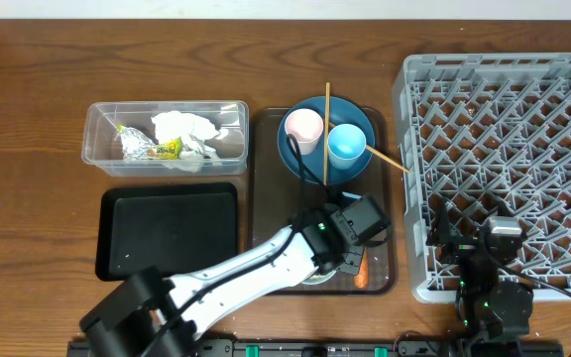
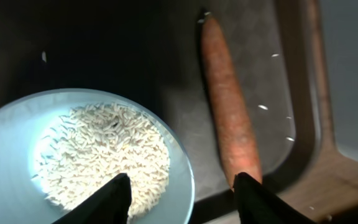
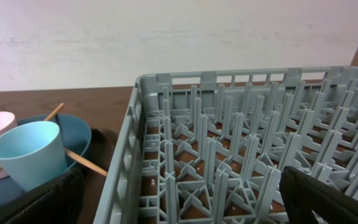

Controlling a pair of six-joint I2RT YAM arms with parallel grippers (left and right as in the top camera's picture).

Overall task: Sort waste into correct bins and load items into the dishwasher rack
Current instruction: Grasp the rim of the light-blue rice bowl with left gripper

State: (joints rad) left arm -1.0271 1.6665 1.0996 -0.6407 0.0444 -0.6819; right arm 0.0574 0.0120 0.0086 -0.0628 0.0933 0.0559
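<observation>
The grey dishwasher rack fills the table's right. Your right gripper hangs over its near edge, jaws wide and empty. On the brown serving tray, your left gripper stands part-open above the pale blue bowl of rice, beside the carrot.

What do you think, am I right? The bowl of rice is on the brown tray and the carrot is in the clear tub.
No. The carrot is not in the clear tub; it lies on the brown tray beside the bowl of rice, as the left wrist view shows.
</observation>
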